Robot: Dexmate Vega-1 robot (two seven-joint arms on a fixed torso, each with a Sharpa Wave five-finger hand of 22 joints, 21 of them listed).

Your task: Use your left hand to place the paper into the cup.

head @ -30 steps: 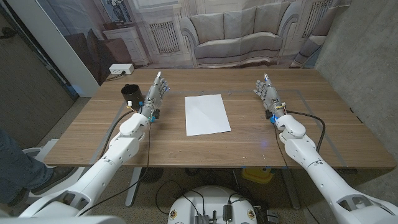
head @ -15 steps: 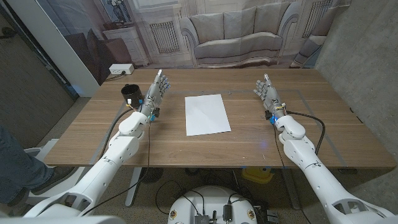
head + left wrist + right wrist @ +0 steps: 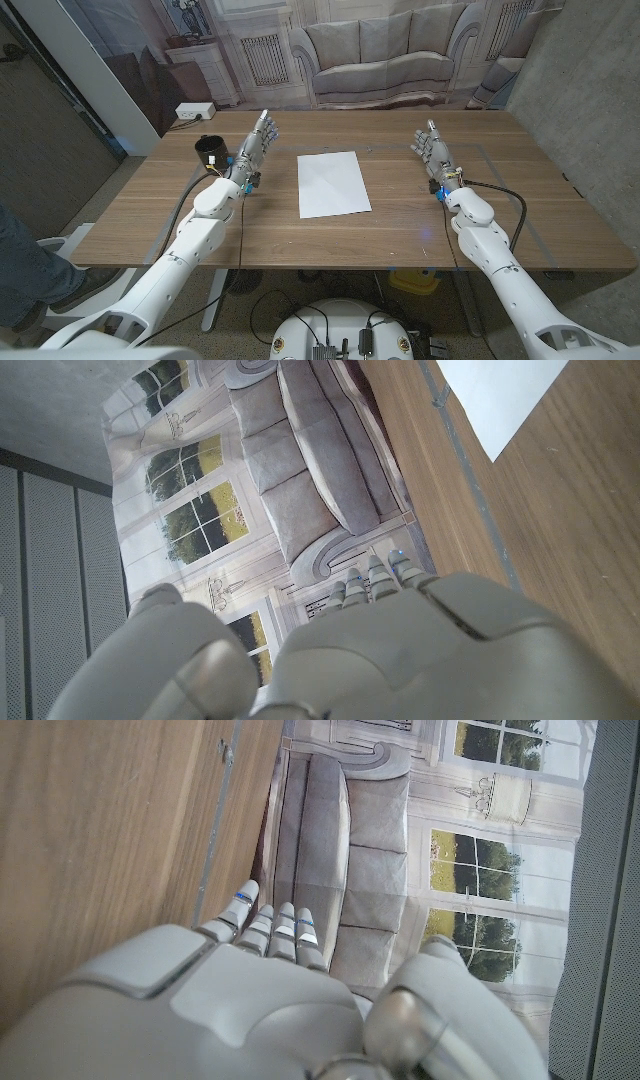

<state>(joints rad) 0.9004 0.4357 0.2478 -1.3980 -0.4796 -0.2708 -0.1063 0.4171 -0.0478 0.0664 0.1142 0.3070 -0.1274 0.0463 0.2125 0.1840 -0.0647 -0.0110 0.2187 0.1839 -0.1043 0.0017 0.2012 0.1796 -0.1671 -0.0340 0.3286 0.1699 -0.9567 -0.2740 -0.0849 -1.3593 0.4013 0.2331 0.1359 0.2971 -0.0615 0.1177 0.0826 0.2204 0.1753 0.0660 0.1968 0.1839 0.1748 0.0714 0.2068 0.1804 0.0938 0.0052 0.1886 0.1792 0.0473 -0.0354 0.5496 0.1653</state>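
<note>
Both robot hands — left [image 3: 254, 148], right [image 3: 431, 150] — spread (empty); paper [image 3: 333, 183] between; cup [image 3: 209, 153] beside left.

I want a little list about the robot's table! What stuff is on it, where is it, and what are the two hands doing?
Table: brown wooden table
Paper: flat white rectangular sheet of paper, lying in the middle, untouched
Cup: small black cup, at the robot's far left, empty as far as can be seen
Left hand: open, holding nothing, between cup and paper
Right hand: open, holding nothing, on the paper's other side
Task step: paper not yet picked up
</note>
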